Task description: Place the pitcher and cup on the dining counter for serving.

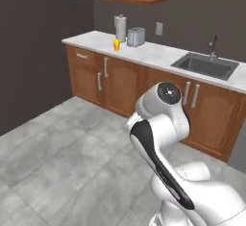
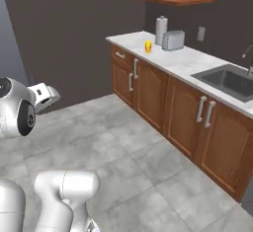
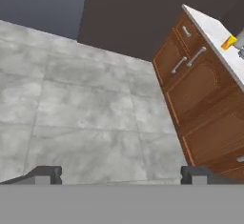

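Currently the gripper hangs over the grey floor with jaws spread wide, holding nothing, while the cup stands on the marble surface just beside the toaster.

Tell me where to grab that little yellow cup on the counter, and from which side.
Grip the cup across its round side wall, coming from the open floor side. It stands upright near the counter's front edge, while the grey canister and toaster crowd behind it. The gripper is open and empty.
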Tool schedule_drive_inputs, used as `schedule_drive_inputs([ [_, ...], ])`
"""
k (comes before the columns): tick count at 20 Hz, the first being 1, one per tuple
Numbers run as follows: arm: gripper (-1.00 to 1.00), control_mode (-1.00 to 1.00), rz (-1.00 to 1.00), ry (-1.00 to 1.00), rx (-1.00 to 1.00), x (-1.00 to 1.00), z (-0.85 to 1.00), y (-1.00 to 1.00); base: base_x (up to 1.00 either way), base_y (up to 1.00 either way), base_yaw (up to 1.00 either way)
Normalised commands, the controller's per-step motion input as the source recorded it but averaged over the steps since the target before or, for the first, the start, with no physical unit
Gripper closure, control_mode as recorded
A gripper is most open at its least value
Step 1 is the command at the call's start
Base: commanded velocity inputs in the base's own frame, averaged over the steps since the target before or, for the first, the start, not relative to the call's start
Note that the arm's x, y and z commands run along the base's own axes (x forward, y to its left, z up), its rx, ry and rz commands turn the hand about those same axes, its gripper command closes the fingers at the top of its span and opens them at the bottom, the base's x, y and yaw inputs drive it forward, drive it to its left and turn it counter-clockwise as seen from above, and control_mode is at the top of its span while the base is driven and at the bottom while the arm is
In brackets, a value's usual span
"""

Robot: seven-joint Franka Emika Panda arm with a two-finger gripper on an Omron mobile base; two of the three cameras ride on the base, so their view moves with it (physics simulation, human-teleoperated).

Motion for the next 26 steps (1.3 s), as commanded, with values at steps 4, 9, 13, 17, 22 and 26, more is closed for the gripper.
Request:
schedule_drive_inputs([
  [4,-1.0,1.0,0.0,0.0,0.0,0.0,0.0,0.0,1.0,0.96,-0.5],
  [9,-1.0,1.0,0.0,0.0,0.0,0.0,0.0,0.0,1.0,0.88,-0.5],
  [13,-1.0,1.0,0.0,0.0,0.0,0.0,0.0,0.0,1.0,0.99,-0.52],
  [17,-1.0,1.0,0.0,0.0,0.0,0.0,0.0,0.0,1.0,1.0,-0.51],
  [22,-1.0,1.0,0.0,0.0,0.0,0.0,0.0,0.0,1.0,1.0,-0.51],
  [26,-1.0,1.0,0.0,0.0,0.0,0.0,0.0,0.0,1.0,1.0,-0.5],
])
